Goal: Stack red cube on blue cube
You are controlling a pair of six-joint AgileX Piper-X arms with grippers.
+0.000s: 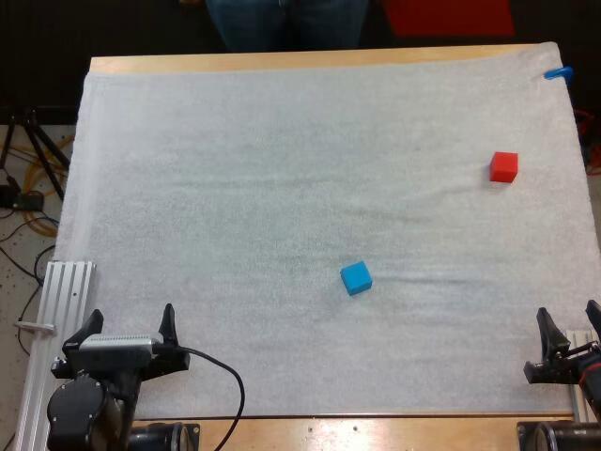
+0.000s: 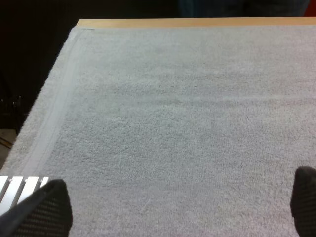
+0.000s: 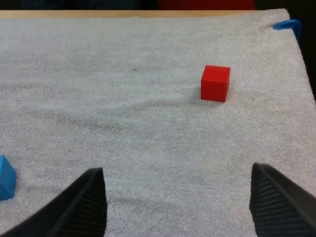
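The red cube (image 1: 503, 166) rests on the white mat near its far right side; the right wrist view has the red cube (image 3: 215, 83) ahead of my fingers. The blue cube (image 1: 356, 277) sits alone near the mat's middle, and one corner of the blue cube (image 3: 6, 178) peeks in beside my right fingers. My left gripper (image 1: 130, 331) hovers open over the mat's near left corner, holding nothing. My right gripper (image 1: 569, 336) stands open at the near right edge, well short of the red cube. Left fingertips (image 2: 44, 210) frame bare mat.
A ribbed metal rail (image 1: 58, 310) lies along the mat's near left side. The wooden table edge (image 1: 310, 60) runs along the far side, with a person's legs (image 1: 282, 21) behind it. Cables and a tripod (image 1: 28, 169) stand off the table's left.
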